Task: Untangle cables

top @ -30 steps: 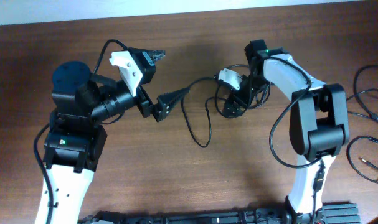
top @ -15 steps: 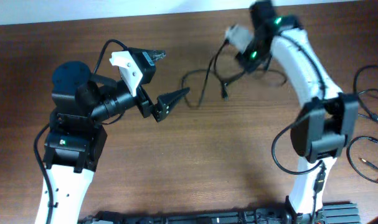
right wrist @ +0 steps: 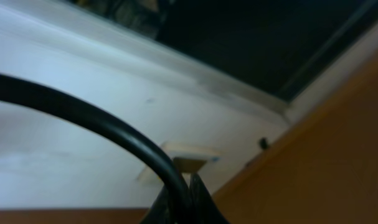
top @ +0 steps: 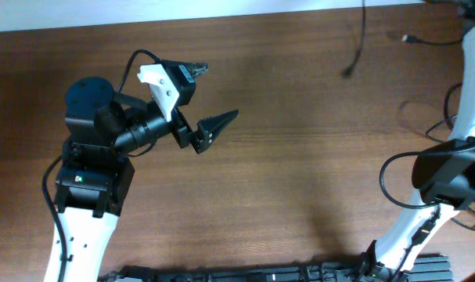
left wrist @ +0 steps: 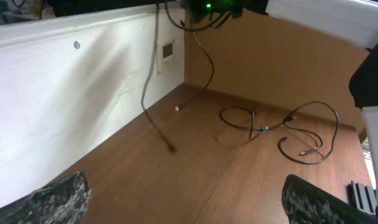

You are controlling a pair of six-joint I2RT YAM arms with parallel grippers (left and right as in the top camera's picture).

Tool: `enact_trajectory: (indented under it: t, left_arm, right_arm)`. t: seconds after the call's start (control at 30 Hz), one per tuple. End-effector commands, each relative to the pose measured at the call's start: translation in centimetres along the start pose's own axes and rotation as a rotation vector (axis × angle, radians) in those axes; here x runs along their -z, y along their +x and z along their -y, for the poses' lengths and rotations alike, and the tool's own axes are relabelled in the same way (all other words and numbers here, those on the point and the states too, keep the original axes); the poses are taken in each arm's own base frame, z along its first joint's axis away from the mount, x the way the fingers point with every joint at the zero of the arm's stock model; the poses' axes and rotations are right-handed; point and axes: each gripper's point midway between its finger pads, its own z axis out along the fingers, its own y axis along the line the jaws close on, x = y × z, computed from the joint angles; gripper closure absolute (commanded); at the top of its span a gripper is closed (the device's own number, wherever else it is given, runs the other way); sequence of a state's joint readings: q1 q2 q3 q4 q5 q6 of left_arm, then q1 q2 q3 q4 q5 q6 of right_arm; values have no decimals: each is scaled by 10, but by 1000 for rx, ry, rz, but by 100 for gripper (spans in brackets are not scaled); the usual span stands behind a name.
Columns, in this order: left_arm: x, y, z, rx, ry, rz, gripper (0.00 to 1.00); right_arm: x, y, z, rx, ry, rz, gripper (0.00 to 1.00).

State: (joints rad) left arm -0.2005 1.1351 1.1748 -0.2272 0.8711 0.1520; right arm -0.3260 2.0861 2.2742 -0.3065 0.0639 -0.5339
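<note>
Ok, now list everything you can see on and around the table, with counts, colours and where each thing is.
table: one, brown wood, under everything
hanging cable: one or two strands, count unclear, black, dangling over the table's far right
loose cables: several, black, looped on the table's right side
wall: one, white, along the table's far edge
wall plate: one, pale, on the wall
left arm: one, black and white, table's left
left gripper: one, black, open and empty
right arm: one, white and black, raised at the right
right gripper: one, dark, shut on the hanging cable
</note>
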Motion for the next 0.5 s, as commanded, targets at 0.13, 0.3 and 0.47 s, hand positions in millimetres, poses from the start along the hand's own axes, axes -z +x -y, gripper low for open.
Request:
enact_trajectory:
  t: [0.13,0.3,0.47]
  left_arm:
    - [2,-5,-1,-10,-7,8,1]
    - [2,-5,-1,-9,-7,8,1]
    - [2,-5,-1,-9,-7,8,1]
  right_arm:
    - [-4,53,-2,14,-52,-170,96]
    - [-9,174,-68,28,-264,-532,77]
    - [1,193,-80,29,-314,-611,1]
